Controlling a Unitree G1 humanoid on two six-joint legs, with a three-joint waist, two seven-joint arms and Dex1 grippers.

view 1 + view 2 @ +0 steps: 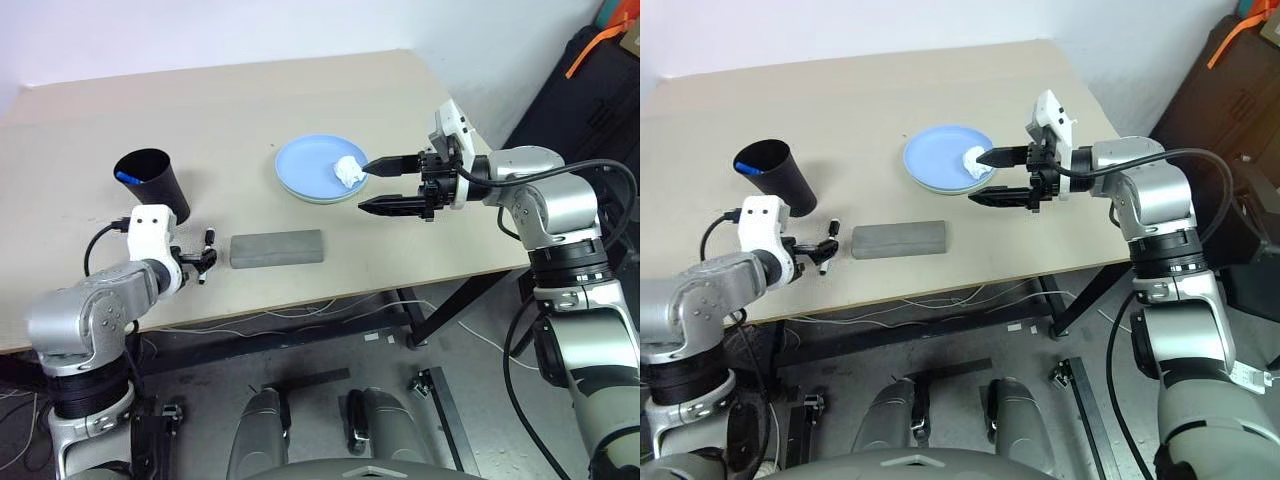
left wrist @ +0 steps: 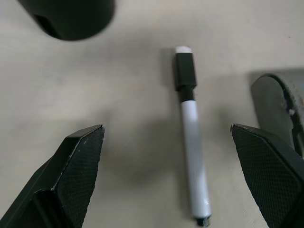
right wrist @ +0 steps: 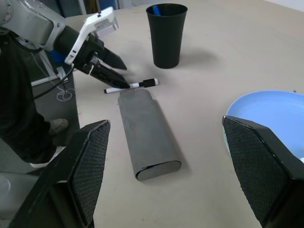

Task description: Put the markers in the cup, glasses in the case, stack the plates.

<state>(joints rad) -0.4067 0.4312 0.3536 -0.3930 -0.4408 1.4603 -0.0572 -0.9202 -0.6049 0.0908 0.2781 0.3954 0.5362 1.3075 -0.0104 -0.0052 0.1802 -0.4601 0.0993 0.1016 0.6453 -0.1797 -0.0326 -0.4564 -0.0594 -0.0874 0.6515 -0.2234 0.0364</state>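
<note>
A: Slim white marker (image 2: 191,142), black cap?
B: Flat on the matte beige counter (image 1: 300,110), between the left hand's (image 2: 175,185) spread, textured fingers, ungrasped, beside the rounded grey case (image 3: 147,135).
A: Right hand (image 1: 375,186)?
B: Released, beside the stacked round plates (image 1: 300,165).

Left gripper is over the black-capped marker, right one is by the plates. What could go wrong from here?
1. The black-capped marker lies between the open left gripper's fingers, close to the grey case; closing could catch the case too.
2. The black cup, already holding the blue marker, stands near that arm; a careless lift might tip it.
3. The open right gripper hovers beside the blue plate with the crumpled tissue; it may shift the stacked plates.
</note>
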